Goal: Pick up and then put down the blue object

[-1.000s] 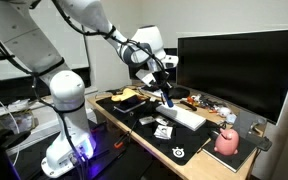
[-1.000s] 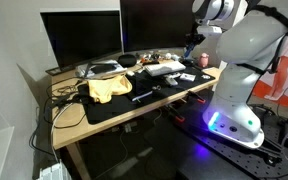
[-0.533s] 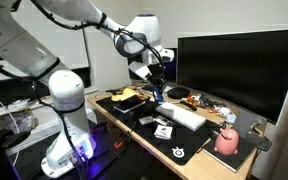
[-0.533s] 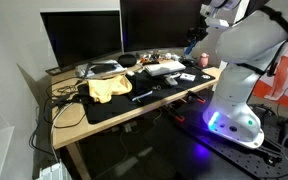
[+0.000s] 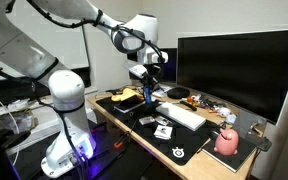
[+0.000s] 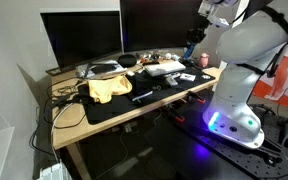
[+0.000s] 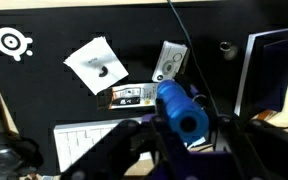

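**Claw**: hangs from the arm above the middle of the table. Its fingers are clamped on the blue object.

**Blue object**: held in the air, clear of every surface. In an exterior view it sits over the black mat, right of the yellow cloth and left of the white keyboard. In the wrist view the blue object fills the lower centre with its rounded end toward the camera. The claw shows dark on both sides of it.

**Black mat**: covers most of the tabletop. The wrist view shows a white round logo at its upper left.

**On the mat, wrist view**:
- a white card, tilted, with a dark mark on it
- a second, narrower card to its right
- a small printed label just below and between them
- the white keyboard at lower left, partly cut off

**Yellow cloth**: crumpled, lying at the mat's end.

**Pink rounded object**: at the near right of the table, well apart from the claw.

**Monitor**: large, dark screen, standing along the far right edge.
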You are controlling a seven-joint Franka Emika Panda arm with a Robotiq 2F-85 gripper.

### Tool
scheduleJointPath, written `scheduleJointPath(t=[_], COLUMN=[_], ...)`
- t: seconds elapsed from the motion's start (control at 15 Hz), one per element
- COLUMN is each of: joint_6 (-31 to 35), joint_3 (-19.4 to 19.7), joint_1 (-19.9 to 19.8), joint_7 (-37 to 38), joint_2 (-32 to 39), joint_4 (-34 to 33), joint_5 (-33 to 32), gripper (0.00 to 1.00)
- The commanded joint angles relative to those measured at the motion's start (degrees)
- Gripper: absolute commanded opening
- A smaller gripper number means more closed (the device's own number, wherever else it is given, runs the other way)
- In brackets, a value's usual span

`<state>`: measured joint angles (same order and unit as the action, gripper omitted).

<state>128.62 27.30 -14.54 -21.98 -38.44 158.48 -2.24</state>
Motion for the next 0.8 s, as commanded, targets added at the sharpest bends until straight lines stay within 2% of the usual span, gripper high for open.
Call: scheduleJointPath(t=[0.0,0.73], joint_6=[-4.4,-14.0], joint_3=[-1.8,-5.7], joint_1=[1.0,2.1], joint_7=[-2.0,-1.9], joint_2=[-0.6,0.1], joint_4=[-0.3,-1.0], joint_5=[1.3,-0.7], gripper=[0.09,0.09])
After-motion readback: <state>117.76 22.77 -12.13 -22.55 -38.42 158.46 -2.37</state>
